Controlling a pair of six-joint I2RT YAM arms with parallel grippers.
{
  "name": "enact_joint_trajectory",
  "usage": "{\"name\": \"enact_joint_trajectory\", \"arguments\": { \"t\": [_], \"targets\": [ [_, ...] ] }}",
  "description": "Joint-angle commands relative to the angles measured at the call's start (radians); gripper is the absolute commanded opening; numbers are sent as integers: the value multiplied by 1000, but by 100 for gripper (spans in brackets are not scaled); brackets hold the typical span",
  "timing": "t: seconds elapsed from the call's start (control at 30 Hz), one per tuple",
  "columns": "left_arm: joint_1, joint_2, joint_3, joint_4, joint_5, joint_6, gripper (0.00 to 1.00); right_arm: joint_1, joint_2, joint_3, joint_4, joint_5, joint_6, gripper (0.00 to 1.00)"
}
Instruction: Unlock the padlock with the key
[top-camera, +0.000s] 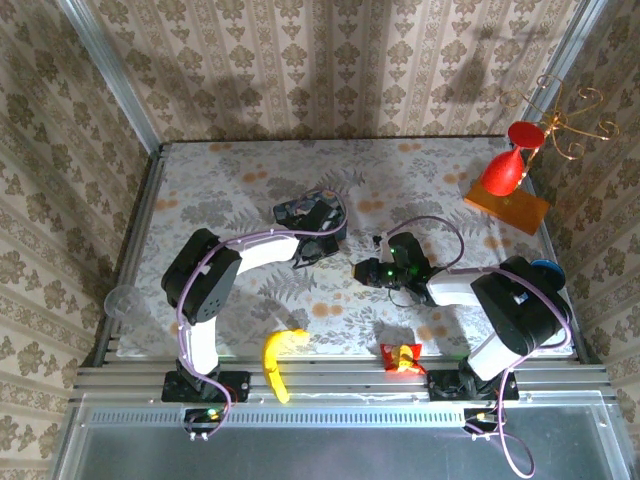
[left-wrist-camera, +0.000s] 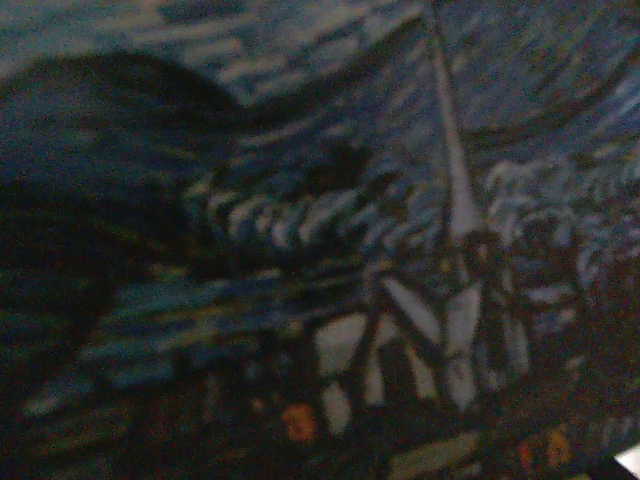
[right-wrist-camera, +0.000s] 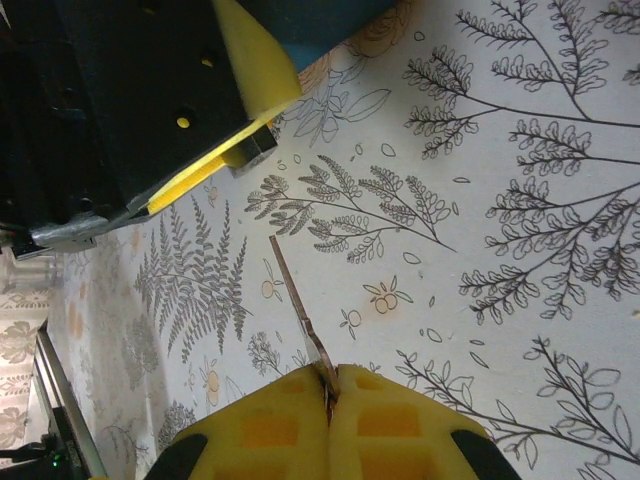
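The key (right-wrist-camera: 298, 305) is pinched between the closed yellow pads of the right gripper (right-wrist-camera: 330, 385) and held over the middle of the table (top-camera: 250, 170). The left gripper (top-camera: 318, 225) is set at the painted tin box (left-wrist-camera: 400, 200), just beyond. How far it is open cannot be told, and the padlock cannot be made out.

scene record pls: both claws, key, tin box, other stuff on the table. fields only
right claw: shut on key, blade sticking out over the patterned table
left claw: at the blue painted tin box, camera right up against it; open or shut unclear
claw spacing: right claw sits to the right of the tin box, apart from it
near edge: banana; red-yellow packet
far right: red ornament on orange board
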Motion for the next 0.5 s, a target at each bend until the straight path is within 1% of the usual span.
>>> {"name": "enact_joint_trajectory", "arguments": {
  "t": [0.0, 0.2, 0.47],
  "targets": [
    [-6, 2, 1, 29, 61, -73, 19, 6, 37, -22, 66, -34, 6, 0],
    [-4, 12, -18, 73, 98, -129, 18, 20, 93, -30, 151, -51, 30, 0],
    [-3, 8, -30, 92, 107, -145, 18, 24, 171, -23, 242, -51, 41, 0]
  ]
}}
